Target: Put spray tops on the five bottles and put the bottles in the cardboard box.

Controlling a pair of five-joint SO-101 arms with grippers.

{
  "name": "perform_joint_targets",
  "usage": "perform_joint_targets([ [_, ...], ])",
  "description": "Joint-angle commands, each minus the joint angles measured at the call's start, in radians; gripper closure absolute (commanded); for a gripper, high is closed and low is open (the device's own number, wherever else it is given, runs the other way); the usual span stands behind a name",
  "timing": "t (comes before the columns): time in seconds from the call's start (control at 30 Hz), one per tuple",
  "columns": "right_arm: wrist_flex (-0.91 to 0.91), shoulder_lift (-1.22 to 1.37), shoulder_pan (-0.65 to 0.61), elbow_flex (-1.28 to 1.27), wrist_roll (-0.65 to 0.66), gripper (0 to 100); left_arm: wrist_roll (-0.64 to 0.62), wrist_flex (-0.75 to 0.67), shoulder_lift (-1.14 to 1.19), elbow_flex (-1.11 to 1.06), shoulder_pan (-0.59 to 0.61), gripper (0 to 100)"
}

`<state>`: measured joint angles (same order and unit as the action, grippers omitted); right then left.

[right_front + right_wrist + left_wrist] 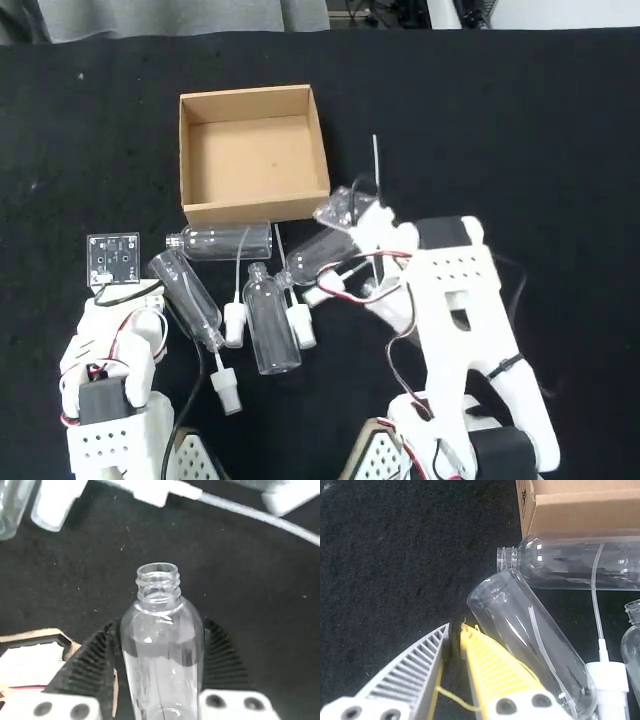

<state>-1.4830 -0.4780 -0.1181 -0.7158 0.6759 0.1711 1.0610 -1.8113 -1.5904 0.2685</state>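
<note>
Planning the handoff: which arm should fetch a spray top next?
Left. The left gripper is shut, empty, and near a white plastic spray top; the right gripper clamps a clear capless plastic bottle.

the table cover [560,150] is black matt cloth, slightly fuzzy, with pale lint specks. the cardboard box [255,211], upper centre of the high view, is plain brown paperboard, dull and smooth. the bottle [161,645] is clear glossy plastic with bright highlights. the spray tops [226,390] are smooth white plastic. the right gripper [160,625] has matt black ribbed plastic fingers. the left gripper [455,627] has ribbed plastic ones, grey-white and yellow.
</note>
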Motion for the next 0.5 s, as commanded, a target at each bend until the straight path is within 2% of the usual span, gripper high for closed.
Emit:
perform_joint_targets([
  [0.0,-0.028,-0.005,0.014,0.107,-0.048,88.5,0.006,-0.02,-0.005,0.012,0.004,97],
  [0.1,-0.028,-0.005,0.012,0.151,-0.104,88.5,0.006,-0.021,-0.005,0.012,0.004,97],
  [0.47,-0.031,-0.005,-0.14,0.295,-0.301,88.5,0.006,-0.021,-0.005,0.012,0.004,97],
])
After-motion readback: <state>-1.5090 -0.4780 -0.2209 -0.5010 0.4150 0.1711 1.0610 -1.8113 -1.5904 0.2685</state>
